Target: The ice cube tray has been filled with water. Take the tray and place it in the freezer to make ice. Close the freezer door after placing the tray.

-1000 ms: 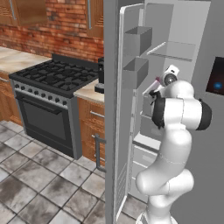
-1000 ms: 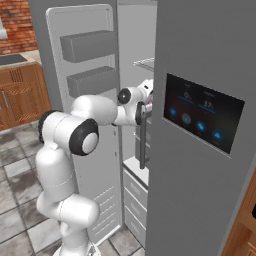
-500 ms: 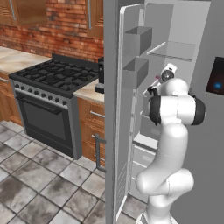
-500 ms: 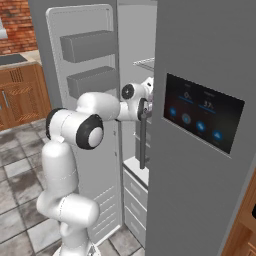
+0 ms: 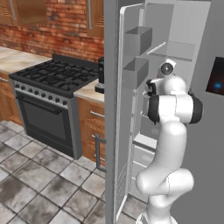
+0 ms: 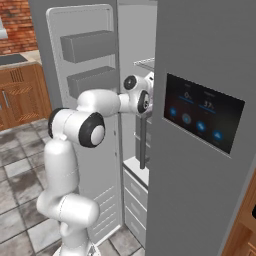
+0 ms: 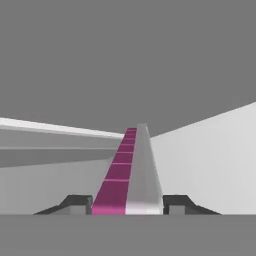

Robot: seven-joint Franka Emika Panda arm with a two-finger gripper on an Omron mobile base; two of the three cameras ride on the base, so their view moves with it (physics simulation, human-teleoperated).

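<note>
In the hand view, my gripper (image 7: 127,202) is shut on the ice cube tray (image 7: 131,170). The tray runs straight away from the fingertips (image 7: 75,202), edge-on, with magenta cells on one face and a pale grey side. Pale shelf surfaces of the freezer (image 5: 175,48) lie around it. My hand (image 6: 142,97) reaches into the open compartment at mid height, partly hidden by the edge of the right door. The freezer door (image 5: 114,109) stands wide open to the left, its bins (image 5: 138,39) on the inner face.
The shut right door carries a black panel with blue lights (image 6: 202,117). Drawers (image 6: 135,192) fill the compartment's lower part. A black-fronted range (image 5: 48,100) and a wooden counter cabinet (image 5: 92,131) stand left of the open door. The floor is tiled.
The arm has folded in closer to the freezer opening and the hand has pushed slightly deeper inside. The tray stays in the gripper.
</note>
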